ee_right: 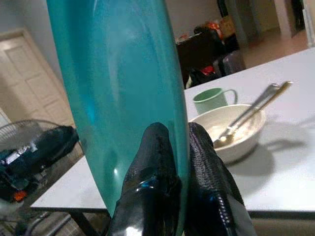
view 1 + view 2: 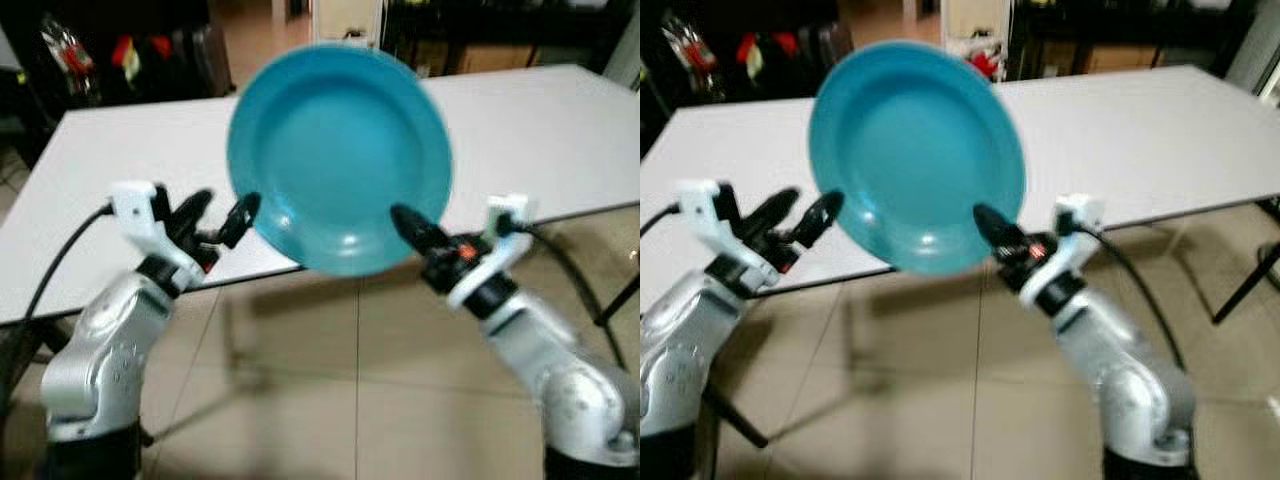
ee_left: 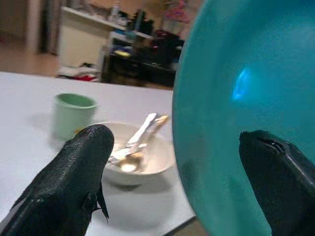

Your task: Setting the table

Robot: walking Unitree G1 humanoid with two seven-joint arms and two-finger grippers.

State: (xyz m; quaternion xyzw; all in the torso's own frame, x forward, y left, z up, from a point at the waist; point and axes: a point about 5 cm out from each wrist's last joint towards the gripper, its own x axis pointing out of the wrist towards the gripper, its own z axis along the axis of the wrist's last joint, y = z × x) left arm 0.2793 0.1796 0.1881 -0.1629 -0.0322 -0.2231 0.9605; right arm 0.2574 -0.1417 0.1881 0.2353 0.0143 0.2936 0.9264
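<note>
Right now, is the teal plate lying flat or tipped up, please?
Tipped up: the plate stands on edge, its rim pinched by the right gripper, above the table.

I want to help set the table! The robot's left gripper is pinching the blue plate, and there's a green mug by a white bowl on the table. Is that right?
Not quite. The right gripper pinches the blue plate at its rim, as the right wrist view shows. The left gripper is open beside the plate. The green mug does sit by the white bowl on the table.
</note>
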